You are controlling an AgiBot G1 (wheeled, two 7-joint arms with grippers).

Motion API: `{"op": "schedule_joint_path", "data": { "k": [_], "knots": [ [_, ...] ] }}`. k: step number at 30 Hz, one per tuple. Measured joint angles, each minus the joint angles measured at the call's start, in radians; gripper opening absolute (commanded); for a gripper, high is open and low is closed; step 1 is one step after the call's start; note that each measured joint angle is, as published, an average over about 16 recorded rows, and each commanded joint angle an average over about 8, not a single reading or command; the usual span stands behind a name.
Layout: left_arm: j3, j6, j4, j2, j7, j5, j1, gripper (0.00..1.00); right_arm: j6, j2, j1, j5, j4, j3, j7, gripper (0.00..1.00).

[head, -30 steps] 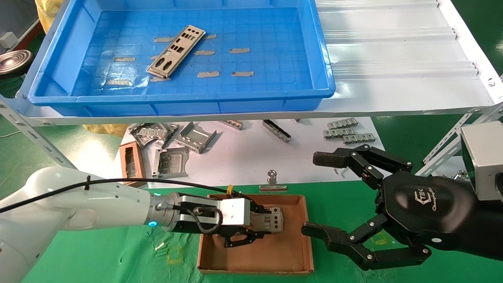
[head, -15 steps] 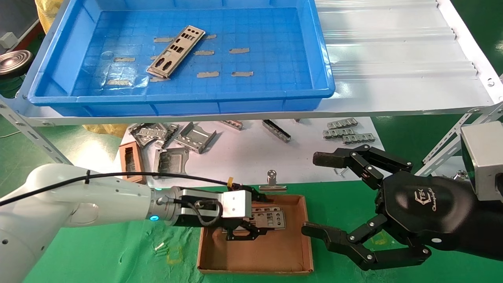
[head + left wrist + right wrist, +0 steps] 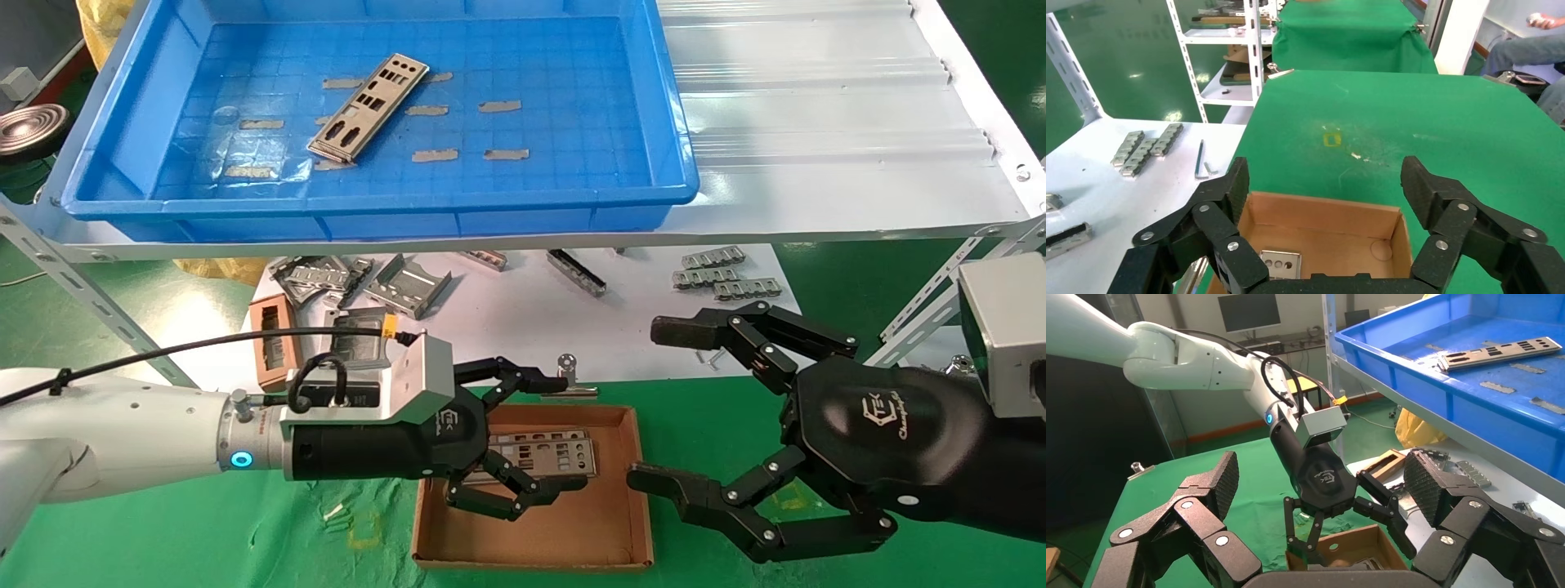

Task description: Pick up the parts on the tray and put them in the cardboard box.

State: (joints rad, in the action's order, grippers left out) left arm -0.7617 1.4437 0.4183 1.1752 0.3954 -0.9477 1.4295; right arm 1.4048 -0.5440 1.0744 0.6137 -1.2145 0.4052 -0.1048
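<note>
One silver plate with punched cutouts lies in the blue tray on the shelf. Two more plates lie flat, overlapping, in the cardboard box on the green table. My left gripper hovers open over the box, its fingers spread either side of those plates and clear of them. In the left wrist view the gripper is open above the box, with one plate's end below. My right gripper is open and empty, just right of the box.
Bent grey brackets, a small narrow brown box, ridged metal strips and a binder clip lie on the white sheet under the shelf. The shelf's slanted frame rails stand at both sides.
My left gripper has opened and let go of the plate, which now lies in the box. The gripper has rolled over and drawn back to the left, a little higher. The right arm has not moved.
</note>
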Motion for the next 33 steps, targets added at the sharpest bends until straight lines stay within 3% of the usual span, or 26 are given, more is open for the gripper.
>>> {"op": "schedule_joint_path", "data": {
  "k": [14,33],
  "knots": [
    [0.033,0.009,0.050,-0.038,-0.041,0.022,-0.025,1.00,0.000,0.000,0.000,0.000,0.000,0.000,0.000,1.00],
    [0.178,0.023,0.312,-0.207,-0.215,0.085,-0.131,1.00,0.000,0.000,0.000,0.000,0.000,0.000,0.000,1.00]
  ]
}}
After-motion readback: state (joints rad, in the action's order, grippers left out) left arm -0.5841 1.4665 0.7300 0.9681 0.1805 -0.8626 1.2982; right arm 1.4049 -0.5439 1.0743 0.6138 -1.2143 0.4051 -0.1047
